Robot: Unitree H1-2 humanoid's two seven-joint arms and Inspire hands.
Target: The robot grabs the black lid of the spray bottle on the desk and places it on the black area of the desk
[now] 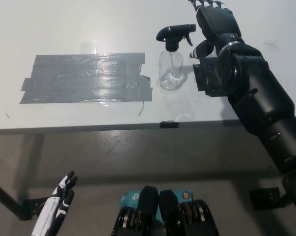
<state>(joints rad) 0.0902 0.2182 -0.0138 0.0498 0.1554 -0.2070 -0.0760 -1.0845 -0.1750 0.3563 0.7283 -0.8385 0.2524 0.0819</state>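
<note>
Right hand [214, 24] beside black lid [173, 34] (arm covers small tape patch [206, 78]).

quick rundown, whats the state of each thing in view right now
spray bottle: upright on the desk, clear, looks empty
black lid: still on the bottle
right hand: beside the lid, open, holding nothing
left hand: resting low, below the desk edge, open
grey taped area: flat on the desk, nothing on it
black area: partly hidden by the right arm

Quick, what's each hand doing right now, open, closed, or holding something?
Left hand: open, holding nothing, low beside the desk.
Right hand: holding nothing, right of the spray bottle's black lid; fingers open.
</note>
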